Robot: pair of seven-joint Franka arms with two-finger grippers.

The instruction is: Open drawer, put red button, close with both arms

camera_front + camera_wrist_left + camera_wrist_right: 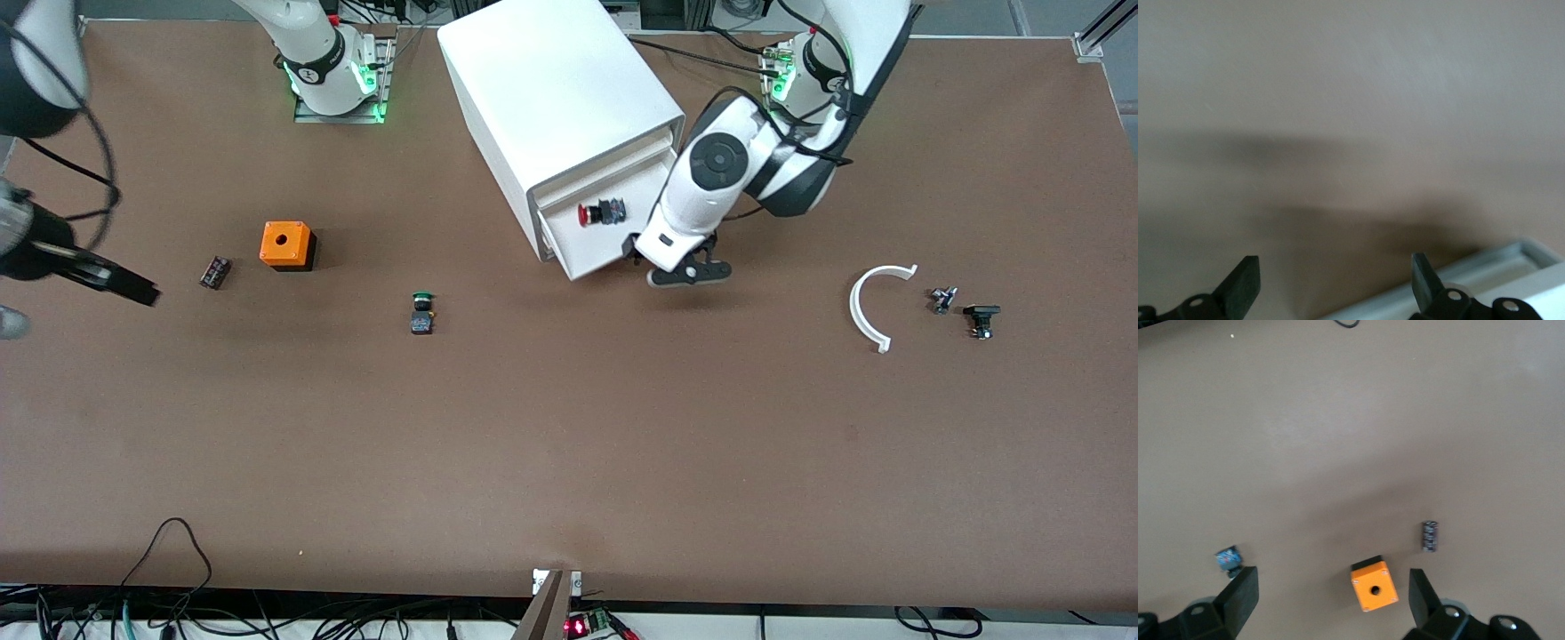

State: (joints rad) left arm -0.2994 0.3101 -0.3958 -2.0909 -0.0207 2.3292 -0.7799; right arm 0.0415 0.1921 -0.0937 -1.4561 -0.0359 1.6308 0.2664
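the red button (597, 213) lies in the open drawer (594, 242), so only closing remains, seemingly: left pincer (689, 272) spread beside the drawer, right pincer (1331, 593) spread, waiting above the desk (569, 427).

Two robot arms flank one white cabinet (556, 98) with one open drawer (594, 233). Two push-buttons: one red button (600, 212), one green-capped button (423, 312). One orange box (286, 244); one white curved piece (873, 304); three small dark parts.
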